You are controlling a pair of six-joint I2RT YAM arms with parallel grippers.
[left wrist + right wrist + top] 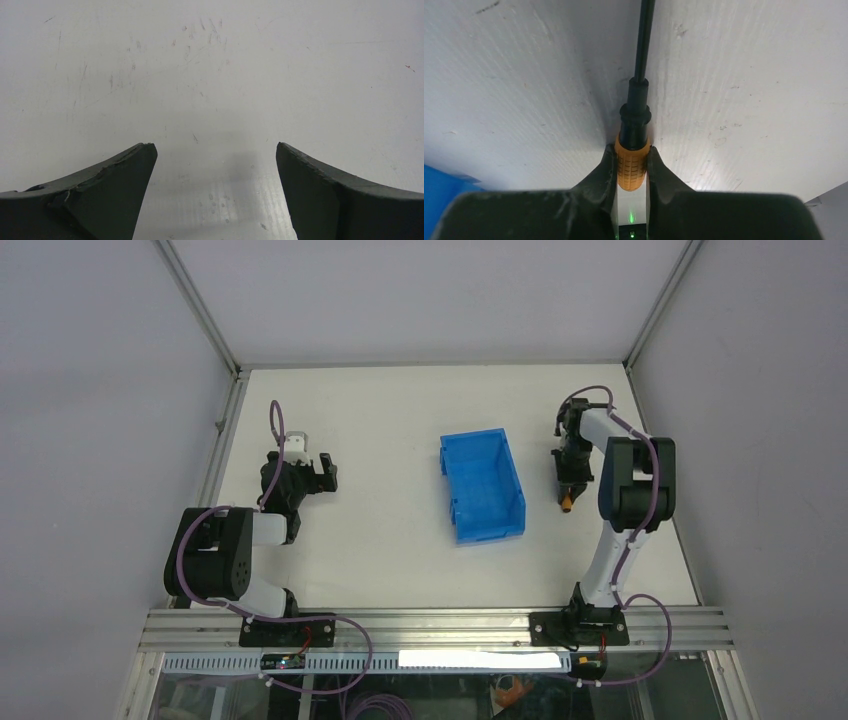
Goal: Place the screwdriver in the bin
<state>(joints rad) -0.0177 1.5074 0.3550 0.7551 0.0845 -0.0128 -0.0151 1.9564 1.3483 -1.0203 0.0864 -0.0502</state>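
The desk (400, 570) is carrying the blue bin (482, 485), which is standing empty near its centre, so the deposit is not yet done. The right arm (630, 490) is reaching down just right of the bin, its jaws clenching the orange handle of the screwdriver (632, 167) low at the desk surface, while the left arm (225, 550) is hovering well apart with jaws released. Lifting, carrying over and dropping are the steps remaining.
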